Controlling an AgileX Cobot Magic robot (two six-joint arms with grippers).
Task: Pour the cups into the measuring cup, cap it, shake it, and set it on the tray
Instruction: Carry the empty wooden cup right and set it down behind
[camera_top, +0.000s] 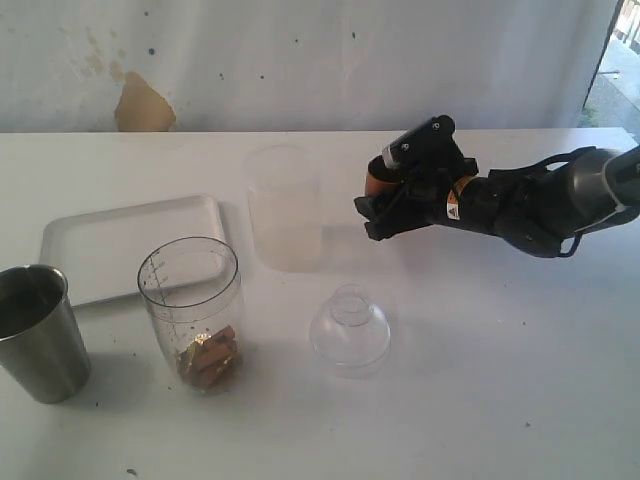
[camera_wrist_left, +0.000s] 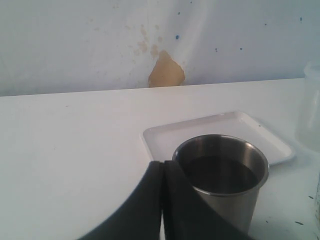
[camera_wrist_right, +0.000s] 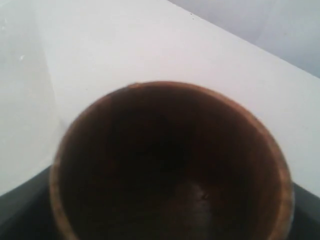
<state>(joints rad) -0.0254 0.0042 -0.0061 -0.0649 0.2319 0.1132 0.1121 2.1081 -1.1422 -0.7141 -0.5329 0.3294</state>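
Note:
The measuring cup (camera_top: 190, 300) stands at the front left with brown pieces (camera_top: 208, 358) in its bottom. Left of it is the steel tumbler (camera_top: 40, 335), whose inside looks dark. My left gripper (camera_wrist_left: 162, 165) is shut and empty, its tips close beside the tumbler's (camera_wrist_left: 225, 180) rim; the exterior view does not show it. My right gripper (camera_top: 385, 198) is shut on the brown wooden cup (camera_top: 378, 183), raised above the table right of centre. The wooden cup (camera_wrist_right: 170, 165) fills the right wrist view and looks empty inside. The white tray (camera_top: 110, 240) lies behind the tumbler.
A frosted translucent cup (camera_top: 284, 205) stands in the middle, just left of the right gripper. A clear domed lid (camera_top: 350, 330) rests on the table in front of it. A white wall with a brown patch (camera_top: 140, 105) runs along the far edge.

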